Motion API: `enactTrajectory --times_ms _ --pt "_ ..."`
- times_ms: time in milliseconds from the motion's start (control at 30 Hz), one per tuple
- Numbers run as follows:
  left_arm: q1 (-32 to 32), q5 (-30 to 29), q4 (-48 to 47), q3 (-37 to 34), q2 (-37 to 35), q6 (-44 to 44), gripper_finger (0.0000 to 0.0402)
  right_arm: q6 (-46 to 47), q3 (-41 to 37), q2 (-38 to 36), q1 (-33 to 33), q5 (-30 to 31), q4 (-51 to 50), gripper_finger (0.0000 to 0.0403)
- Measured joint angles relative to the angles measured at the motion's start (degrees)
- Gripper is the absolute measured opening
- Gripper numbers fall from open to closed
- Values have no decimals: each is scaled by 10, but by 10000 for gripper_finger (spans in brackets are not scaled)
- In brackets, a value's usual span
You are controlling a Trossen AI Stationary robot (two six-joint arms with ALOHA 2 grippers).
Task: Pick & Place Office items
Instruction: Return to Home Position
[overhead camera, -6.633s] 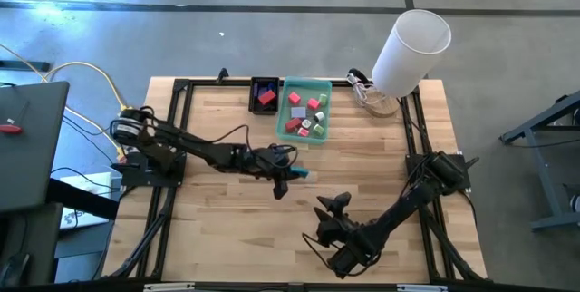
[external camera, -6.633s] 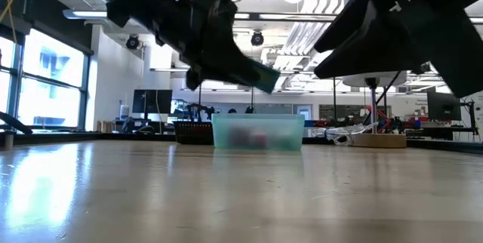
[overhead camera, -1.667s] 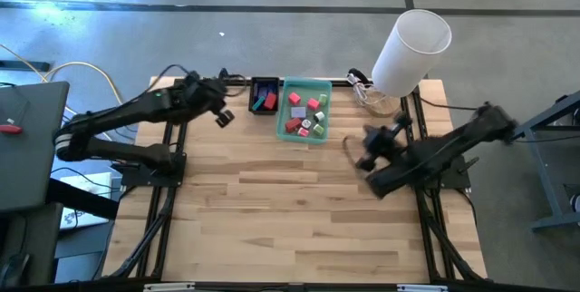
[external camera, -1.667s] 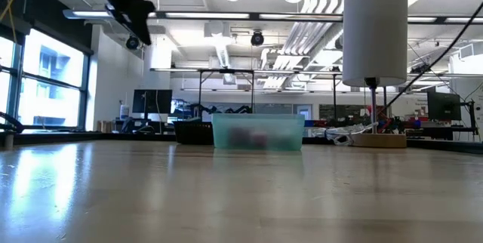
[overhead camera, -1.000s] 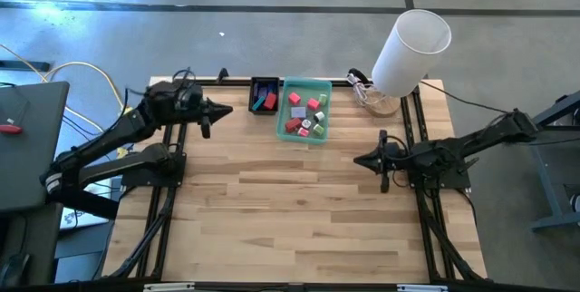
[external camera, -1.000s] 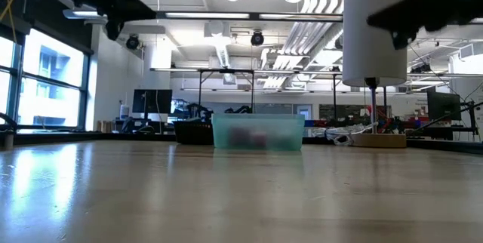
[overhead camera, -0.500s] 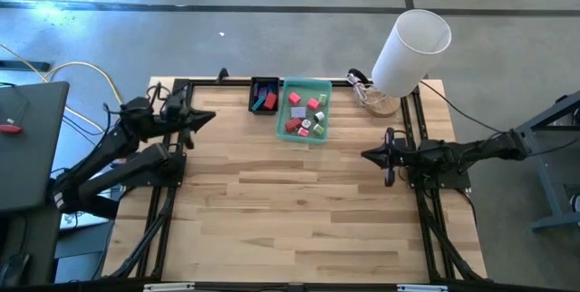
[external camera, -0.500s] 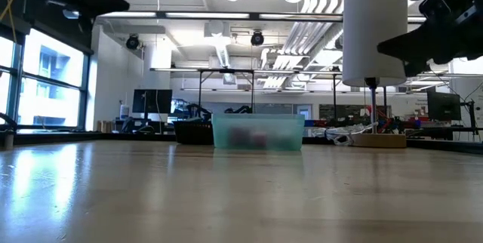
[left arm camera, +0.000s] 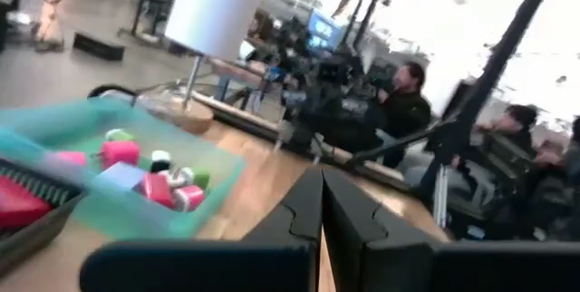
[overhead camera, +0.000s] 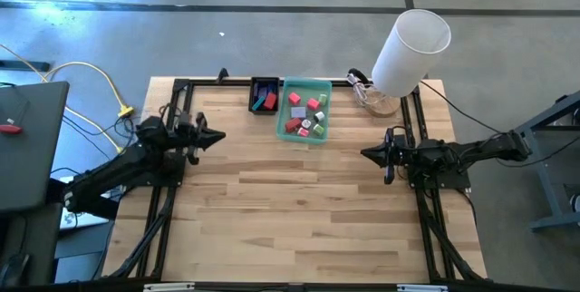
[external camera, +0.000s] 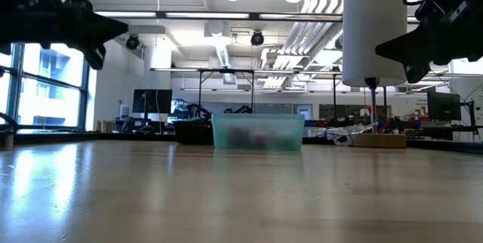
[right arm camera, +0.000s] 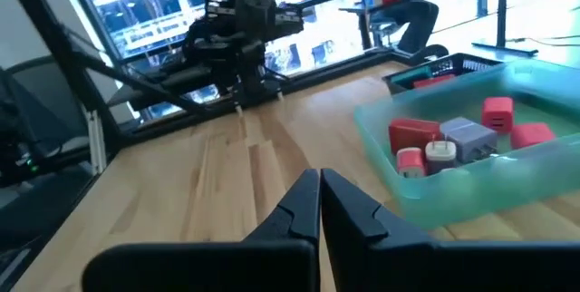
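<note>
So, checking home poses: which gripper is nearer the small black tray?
Left. Left gripper: left of the small black tray. Right gripper: right of the translucent green tray.

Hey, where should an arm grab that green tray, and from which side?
Probably by the rim of the green tray, on the long wall away from the black tray, coming straight down from above. The walls look thin and upright, so one is easy to pinch. The black tray crowds the opposite wall, and the small pieces lie across the floor inside.

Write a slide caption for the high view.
Left gripper and right gripper, both shut, at opposite table sides; office items sit in green tray and black tray.
</note>
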Motion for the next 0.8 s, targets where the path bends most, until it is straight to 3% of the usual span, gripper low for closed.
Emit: enactTrajectory --times_ms 67,333,633,700,800 --pt "-19 -15 58 -20 1 -3 0 -1 0 1 0 2 0 2" --pt "-92 -44 33 -20 8 81 0 -1 0 3 0 0 -3 2" --pt "-174 -92 27 -21 12 75 0 -1 -1 3 0 2 -4 2" --pt "-195 -124 18 -21 12 94 0 -1 -1 3 0 2 -4 2" --pt "-221 -230 -33 -22 12 107 0 -1 -1 3 0 2 -4 2"
